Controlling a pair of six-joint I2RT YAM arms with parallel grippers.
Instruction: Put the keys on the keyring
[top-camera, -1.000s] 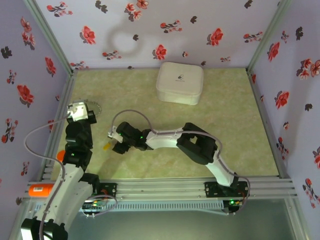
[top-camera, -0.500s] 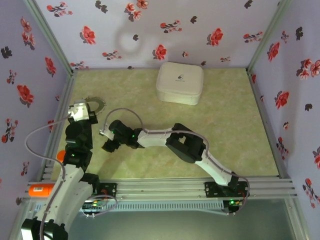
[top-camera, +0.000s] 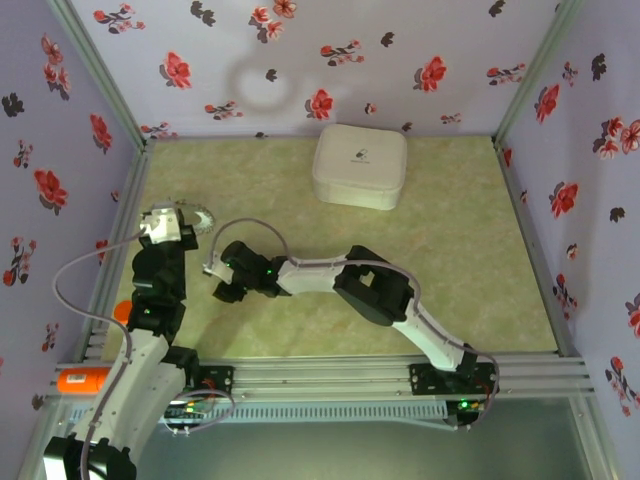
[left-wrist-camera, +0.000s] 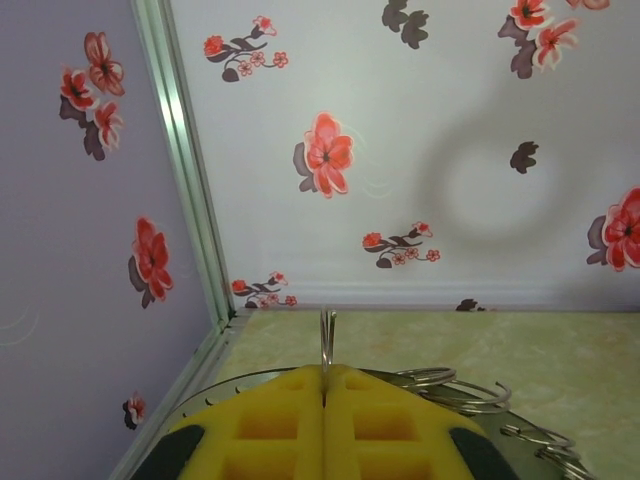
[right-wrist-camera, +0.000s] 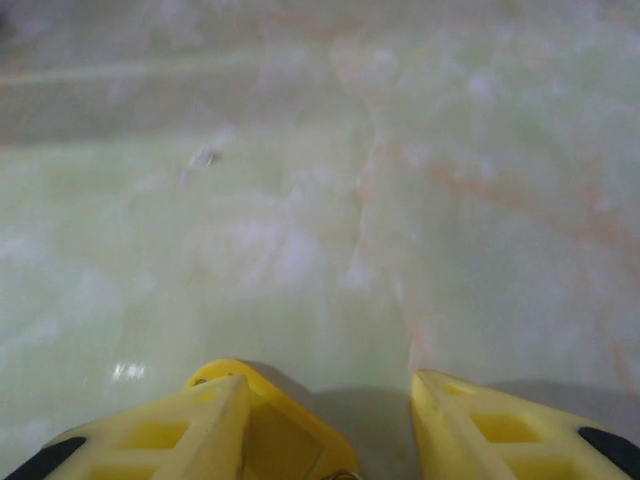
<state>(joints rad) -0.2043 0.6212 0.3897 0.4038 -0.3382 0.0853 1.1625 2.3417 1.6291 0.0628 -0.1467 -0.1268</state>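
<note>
Near-side and well to the left of the white box (top-camera: 360, 166), I find the left gripper (left-wrist-camera: 325, 378) with its yellow fingers pressed flat together, no gap at the seam, pinching the keyring (top-camera: 202, 216). A thin metal strand of the keyring stands upright out of that seam, and further wire loops lie just past the fingertips. Left of the box again, and farther from it toward the near side, the right gripper (right-wrist-camera: 335, 395) points down close over the marbled surface (right-wrist-camera: 330, 200). Its fingers stand part-way apart. A rounded yellow-orange piece (right-wrist-camera: 285, 430) lies against the inner face of one finger, clear of the other. I cannot tell whether it is a key, nor whether it is gripped.
</note>
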